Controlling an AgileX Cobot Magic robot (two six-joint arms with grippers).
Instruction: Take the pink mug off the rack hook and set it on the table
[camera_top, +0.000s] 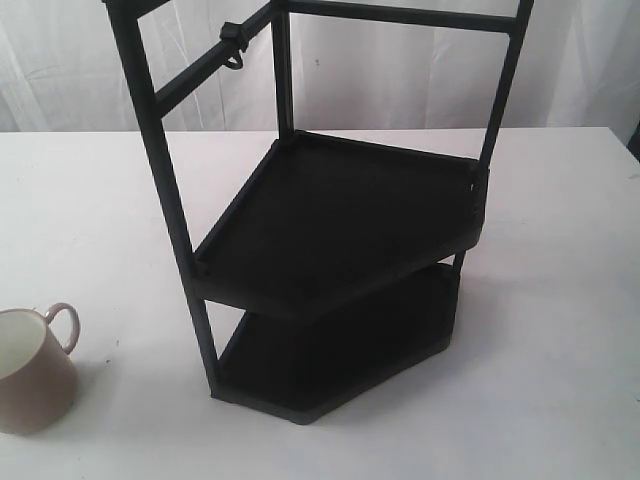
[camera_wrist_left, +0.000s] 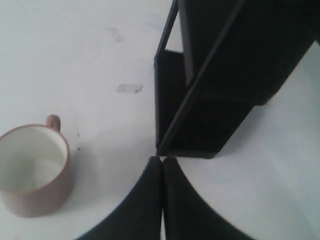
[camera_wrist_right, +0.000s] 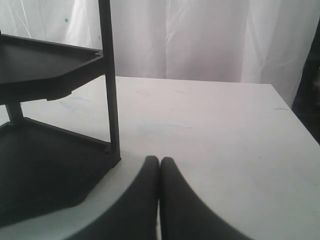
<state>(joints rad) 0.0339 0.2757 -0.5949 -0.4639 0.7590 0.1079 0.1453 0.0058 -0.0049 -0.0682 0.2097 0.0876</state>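
The pink mug (camera_top: 32, 368) stands upright on the white table (camera_top: 90, 210) at the front left, its handle toward the rack; the left wrist view shows the pink mug (camera_wrist_left: 33, 170) with its cream inside. The rack (camera_top: 330, 230) fills the middle, and its rack hook (camera_top: 233, 45) on the slanted bar holds nothing. My left gripper (camera_wrist_left: 162, 160) is shut and empty, near the rack's (camera_wrist_left: 215, 85) lower corner, apart from the mug. Shut and empty too, my right gripper (camera_wrist_right: 159, 161) sits over the table beside a rack (camera_wrist_right: 55, 130) post. Neither gripper shows in the exterior view.
A white curtain (camera_top: 400, 70) hangs behind the table. A small scrap of tape (camera_wrist_left: 129, 89) lies on the tabletop between mug and rack. The table's right edge (camera_wrist_right: 295, 120) shows in the right wrist view.
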